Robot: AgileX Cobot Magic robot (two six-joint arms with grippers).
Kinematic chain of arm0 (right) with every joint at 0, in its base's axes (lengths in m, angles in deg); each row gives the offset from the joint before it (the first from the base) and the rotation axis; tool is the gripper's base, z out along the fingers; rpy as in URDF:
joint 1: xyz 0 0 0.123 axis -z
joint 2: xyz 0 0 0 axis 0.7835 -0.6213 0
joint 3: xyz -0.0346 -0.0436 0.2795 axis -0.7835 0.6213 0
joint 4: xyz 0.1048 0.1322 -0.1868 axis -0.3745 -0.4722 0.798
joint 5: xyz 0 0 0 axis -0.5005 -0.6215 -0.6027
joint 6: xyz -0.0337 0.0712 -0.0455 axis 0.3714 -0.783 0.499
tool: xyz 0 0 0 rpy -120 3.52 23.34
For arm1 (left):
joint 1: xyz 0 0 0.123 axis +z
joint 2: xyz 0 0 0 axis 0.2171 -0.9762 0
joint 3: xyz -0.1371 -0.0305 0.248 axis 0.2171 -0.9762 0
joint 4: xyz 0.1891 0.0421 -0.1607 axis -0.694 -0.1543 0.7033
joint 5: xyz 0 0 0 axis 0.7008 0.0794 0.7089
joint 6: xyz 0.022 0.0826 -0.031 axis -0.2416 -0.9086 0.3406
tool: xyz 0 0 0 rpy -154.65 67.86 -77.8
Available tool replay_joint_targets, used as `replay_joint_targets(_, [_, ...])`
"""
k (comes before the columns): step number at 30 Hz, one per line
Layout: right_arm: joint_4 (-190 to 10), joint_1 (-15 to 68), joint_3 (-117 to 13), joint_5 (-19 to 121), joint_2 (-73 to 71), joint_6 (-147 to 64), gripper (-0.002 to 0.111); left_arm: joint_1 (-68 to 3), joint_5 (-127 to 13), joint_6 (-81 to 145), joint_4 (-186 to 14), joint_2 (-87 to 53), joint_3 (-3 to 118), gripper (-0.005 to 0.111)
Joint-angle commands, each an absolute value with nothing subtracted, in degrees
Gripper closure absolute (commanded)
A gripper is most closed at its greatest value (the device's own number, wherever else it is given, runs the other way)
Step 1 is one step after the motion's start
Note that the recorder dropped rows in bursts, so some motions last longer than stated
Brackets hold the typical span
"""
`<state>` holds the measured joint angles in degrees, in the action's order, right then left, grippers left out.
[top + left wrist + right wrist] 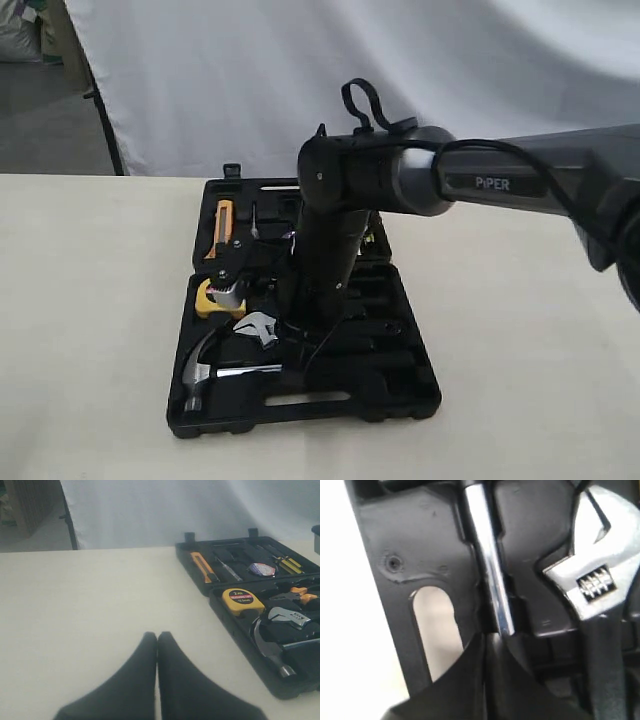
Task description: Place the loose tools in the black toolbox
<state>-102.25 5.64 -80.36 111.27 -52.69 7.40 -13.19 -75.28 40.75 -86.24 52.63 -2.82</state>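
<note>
The hammer (487, 570) lies in its moulded bed in the black toolbox (300, 415), with the wrench (592, 580) just beside it and the tape roll (262, 569) in the far half. The right jaws are clenched and empty, their tips right at the steel shaft, probably to press it down into place. The left jaws, also clenched on nothing, hover over the tabletop (75, 605), well apart from the box.

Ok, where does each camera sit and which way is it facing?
Exterior: off the arms, facing across the table at the open toolbox; right arm reaches into it.
Left wrist: low over the table, facing the toolbox; shut left gripper in front.
Right wrist: close over hammer and wrench; shut right gripper shows.
Shared: hammer, wrench.
</note>
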Motion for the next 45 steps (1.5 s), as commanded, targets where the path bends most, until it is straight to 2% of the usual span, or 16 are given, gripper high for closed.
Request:
replay_joint_targets(1, [-101.32,7.32,-80.21,109.47,-49.37,5.37,0.108,-13.59,-75.13,40.82,-86.09,52.69,-3.0,0.106])
replay_joint_targets(14, [-99.24,13.62,-74.17,107.64,-48.85,3.33,0.108,-13.59,-75.13,40.82,-86.09,52.69,-3.0,0.106])
replay_joint_targets(19, [-99.37,13.39,-70.43,103.29,-48.99,3.74,0.108,-13.59,-75.13,40.82,-86.09,52.69,-3.0,0.106])
replay_joint_targets(38, [-100.39,8.04,-68.83,105.33,-50.64,4.84,0.108,-13.59,-75.13,40.82,-86.09,52.69,-3.0,0.106])
replay_joint_targets(45, [-97.02,8.16,-68.83,103.71,-43.6,0.88,0.108,-13.59,-75.13,40.82,-86.09,52.69,-3.0,0.106])
